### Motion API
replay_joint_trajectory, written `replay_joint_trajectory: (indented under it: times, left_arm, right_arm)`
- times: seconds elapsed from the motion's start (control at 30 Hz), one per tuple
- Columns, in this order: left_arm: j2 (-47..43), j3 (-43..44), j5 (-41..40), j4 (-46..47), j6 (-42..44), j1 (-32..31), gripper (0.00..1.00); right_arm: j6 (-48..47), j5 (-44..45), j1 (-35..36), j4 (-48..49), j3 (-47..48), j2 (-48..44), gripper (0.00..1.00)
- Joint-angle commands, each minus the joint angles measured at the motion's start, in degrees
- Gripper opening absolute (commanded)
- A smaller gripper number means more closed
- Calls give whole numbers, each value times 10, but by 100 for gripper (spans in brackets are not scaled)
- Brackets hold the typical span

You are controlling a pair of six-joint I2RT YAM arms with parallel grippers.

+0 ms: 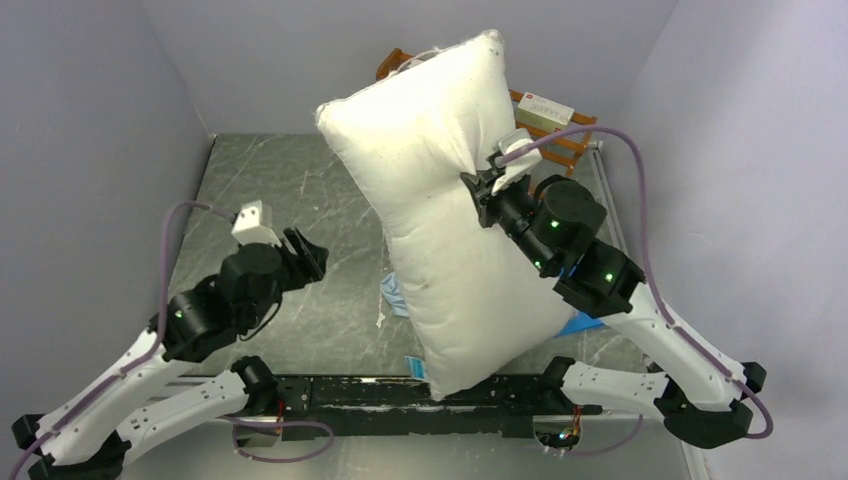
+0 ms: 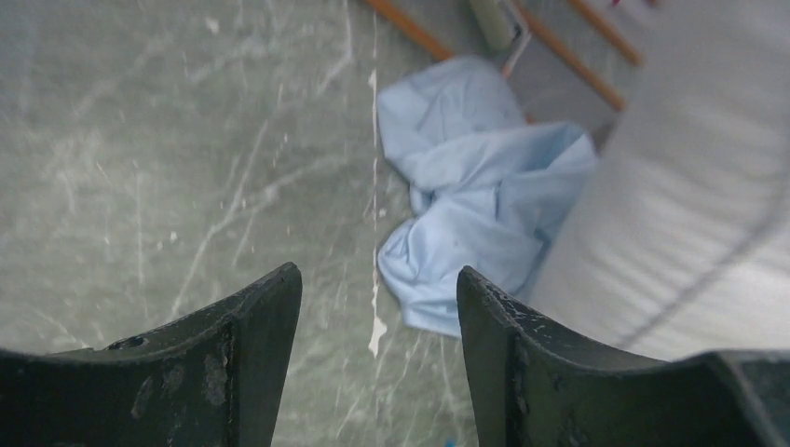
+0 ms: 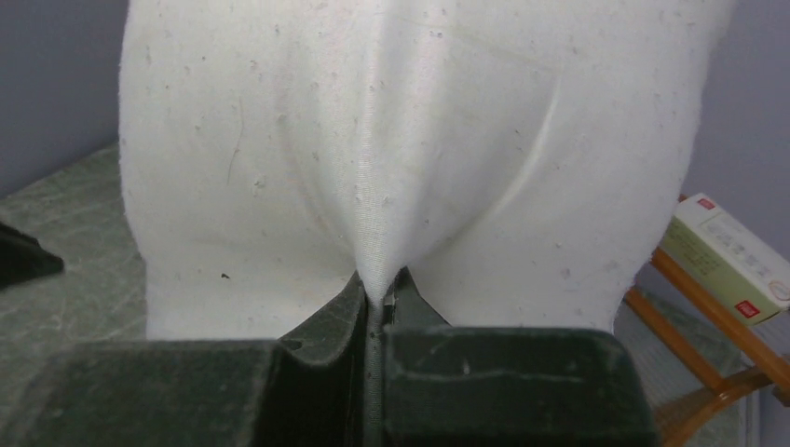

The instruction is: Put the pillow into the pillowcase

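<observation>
right fingers pinching a fold of the puffy white pillow, left wrist view showing the crumpled blue pillowcase on the table, left fingers hanging open

Our left arm stretches forward and well above the worktop, wrist tipped down, and our left fingers stand parted with nothing between them. Our right arm slants up and inward to the left with its wrist raised high, and our right fingers are pressed together, pinching a fold of the pillow.
</observation>
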Motion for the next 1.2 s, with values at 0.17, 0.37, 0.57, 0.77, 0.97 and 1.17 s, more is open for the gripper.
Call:
replay_joint_trajectory:
  times: [0.17,0.37,0.57,0.77,0.97,1.17]
  left_arm:
    - [-22,-199,106,204,-100,-1,71]
    - [81,-267,194,357,-117,-1,73]
    - [196,-292,225,457,-129,0,72]
    - [295,-328,267,577,-133,0,76]
    - [382,-323,292,626,-128,-1,81]
    - [442,-314,289,682,-126,0,81]
  right_arm:
    - [-2,6,0,82,57,-64,0]
    - [5,27,0,96,37,-88,0]
    - [18,20,0,107,31,-95,0]
    - [20,16,0,110,31,-91,0]
    - [24,12,0,117,20,-93,0]
    - [27,4,0,120,15,-89,0]
